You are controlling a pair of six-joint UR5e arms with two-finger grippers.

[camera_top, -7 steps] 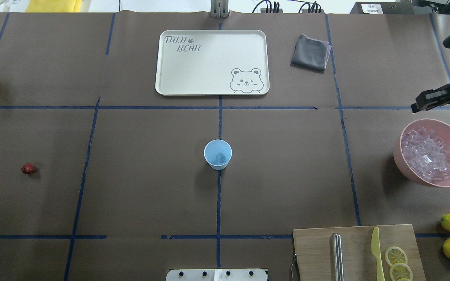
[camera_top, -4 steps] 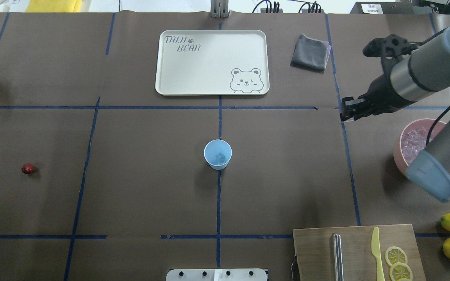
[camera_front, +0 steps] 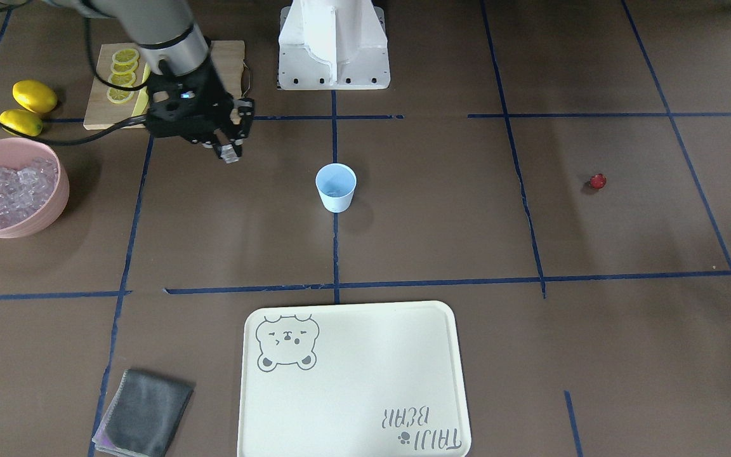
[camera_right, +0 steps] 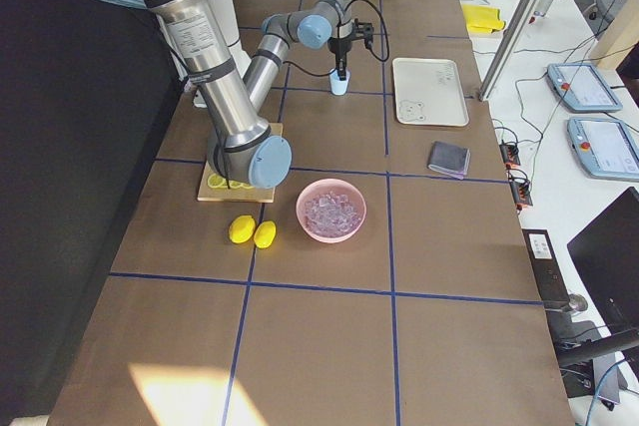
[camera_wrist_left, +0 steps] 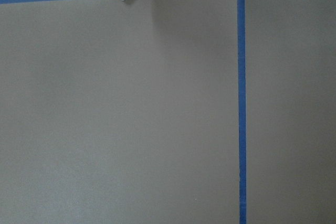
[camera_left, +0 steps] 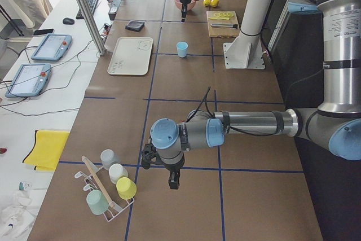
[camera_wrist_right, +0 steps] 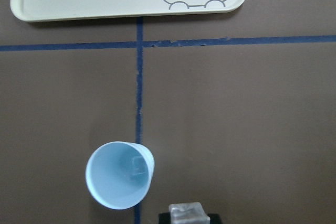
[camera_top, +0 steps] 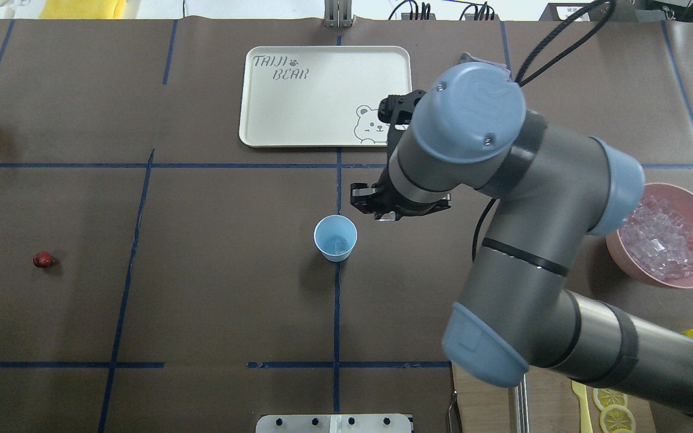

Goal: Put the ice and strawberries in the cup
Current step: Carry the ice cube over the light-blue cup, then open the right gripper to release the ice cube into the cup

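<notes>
Seen from overhead, the pink bowl (camera_top: 616, 242) of ice (camera_top: 662, 240) sits at 3 o'clock from the cup (camera_top: 335, 238), well apart. At the cup's 2 o'clock the right gripper (camera_front: 230, 153) pinches an ice cube (camera_wrist_right: 184, 211), which is likely hard and slick, so flat faces give the best hold. The strawberry (camera_top: 43, 260) lies far off at 9 o'clock. It looks glossy and is best gripped across its middle. I cannot tell whether the left gripper (camera_left: 173, 182) is spread or closed.

Brown table (camera_top: 202, 210) bears cup (camera_top: 335, 238), tray (camera_top: 322, 96), bowl (camera_top: 683, 284), strawberry (camera_top: 43, 260).
</notes>
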